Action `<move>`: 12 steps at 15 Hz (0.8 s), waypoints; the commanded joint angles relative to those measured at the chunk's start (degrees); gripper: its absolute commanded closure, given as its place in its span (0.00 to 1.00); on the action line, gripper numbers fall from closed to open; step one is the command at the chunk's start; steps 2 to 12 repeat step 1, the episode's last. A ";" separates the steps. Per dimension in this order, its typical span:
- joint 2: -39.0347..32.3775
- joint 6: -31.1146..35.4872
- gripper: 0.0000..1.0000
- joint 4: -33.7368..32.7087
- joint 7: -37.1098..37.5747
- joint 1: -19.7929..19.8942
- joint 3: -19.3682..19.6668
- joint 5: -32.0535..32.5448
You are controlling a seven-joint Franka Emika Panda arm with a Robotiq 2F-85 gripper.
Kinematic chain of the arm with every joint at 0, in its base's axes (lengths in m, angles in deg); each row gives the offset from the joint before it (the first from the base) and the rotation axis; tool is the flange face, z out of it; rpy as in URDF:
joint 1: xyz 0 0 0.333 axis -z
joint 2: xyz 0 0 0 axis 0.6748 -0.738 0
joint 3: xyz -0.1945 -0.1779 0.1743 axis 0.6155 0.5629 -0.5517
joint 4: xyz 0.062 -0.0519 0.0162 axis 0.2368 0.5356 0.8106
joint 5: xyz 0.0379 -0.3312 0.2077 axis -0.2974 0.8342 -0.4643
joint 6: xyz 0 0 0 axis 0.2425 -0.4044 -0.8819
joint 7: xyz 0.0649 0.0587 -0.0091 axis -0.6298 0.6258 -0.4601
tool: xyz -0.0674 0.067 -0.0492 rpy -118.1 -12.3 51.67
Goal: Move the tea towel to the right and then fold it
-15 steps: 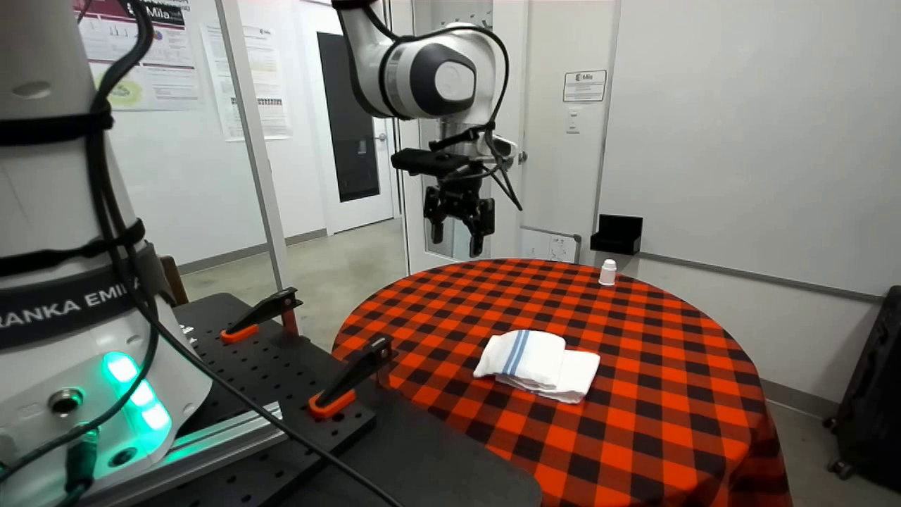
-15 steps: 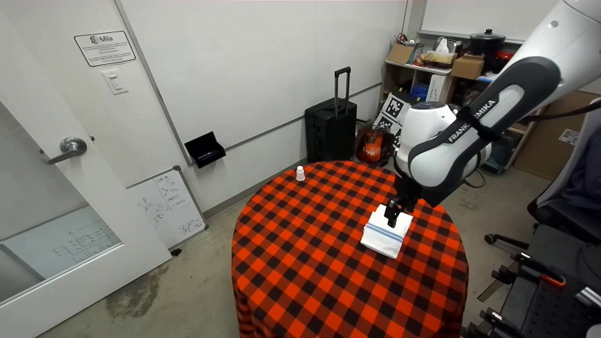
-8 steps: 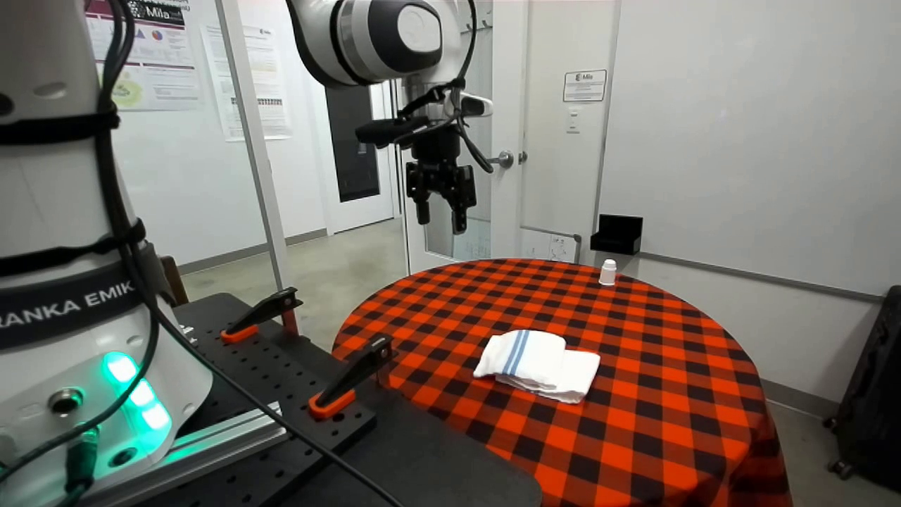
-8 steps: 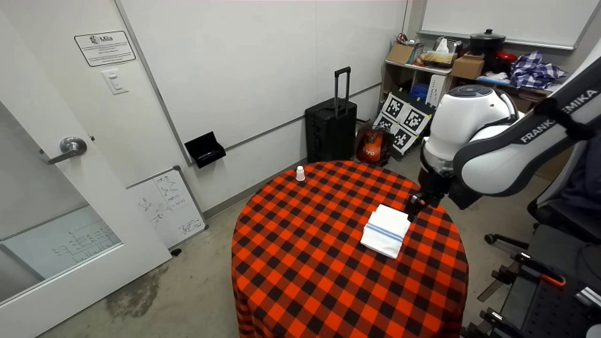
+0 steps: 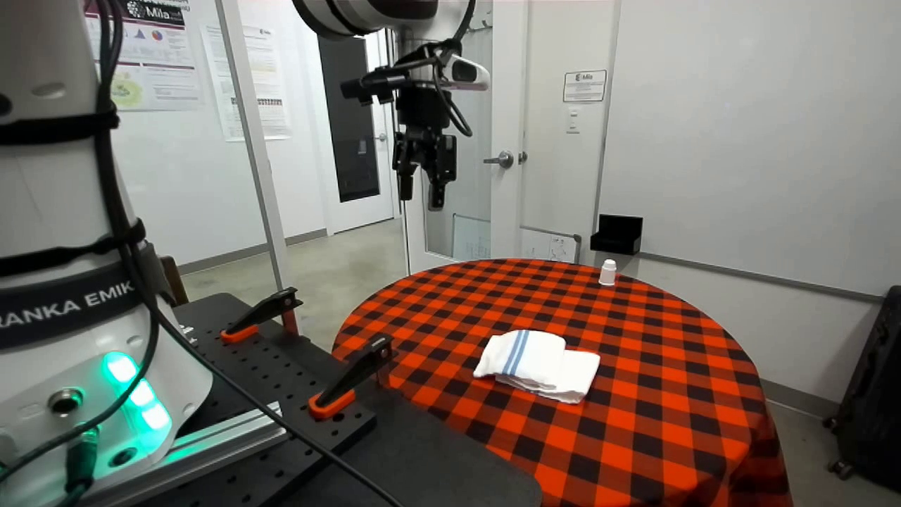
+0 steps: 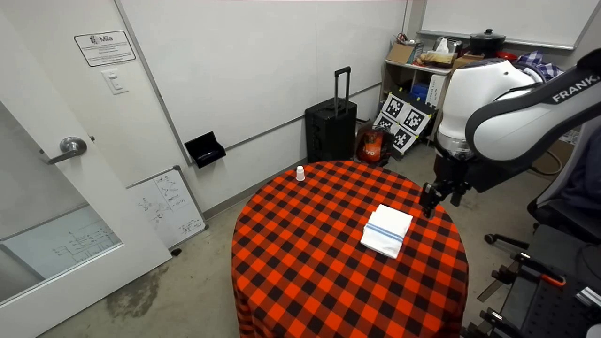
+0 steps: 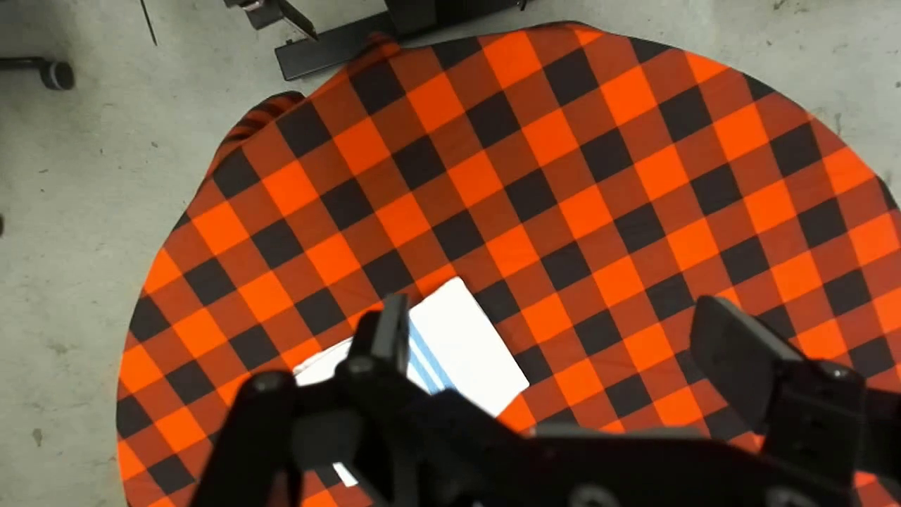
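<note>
The tea towel lies folded in a small, thick, layered stack on the checked tablecloth. It is white with blue stripes and shows in both exterior views (image 5: 535, 362) (image 6: 387, 230). Its upper layer is offset from the layer beneath. In the wrist view the towel (image 7: 468, 345) is partly hidden behind one finger and the gripper body. My gripper (image 5: 421, 197) is well above the table, apart from the towel. Its fingers are spread with nothing between them, as the wrist view (image 7: 553, 310) shows. In an exterior view the gripper (image 6: 440, 204) appears beside the towel, toward the robot's base.
The round table (image 5: 654, 436) has a red-and-black checked cloth. A small white bottle-like item (image 5: 607, 273) stands near its far edge, also seen in an exterior view (image 6: 300, 173). Clamps (image 5: 352, 377) sit on the black robot bench (image 5: 450, 465) beside the table.
My gripper has risen and moved back from above the towel toward the robot's base. The towel has not moved. The fingers stay apart.
</note>
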 commanded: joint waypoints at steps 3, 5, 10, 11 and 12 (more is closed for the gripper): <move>0.00 -0.11 0.00 -0.02 -0.08 0.66 -0.66 -0.16; 0.00 -0.11 0.00 -0.02 -0.08 0.66 -0.66 -0.16; 0.00 -0.11 0.00 -0.02 -0.08 0.66 -0.66 -0.16; 0.00 -0.11 0.00 -0.02 -0.08 0.66 -0.66 -0.16; 0.00 -0.11 0.00 -0.02 -0.08 0.66 -0.66 -0.16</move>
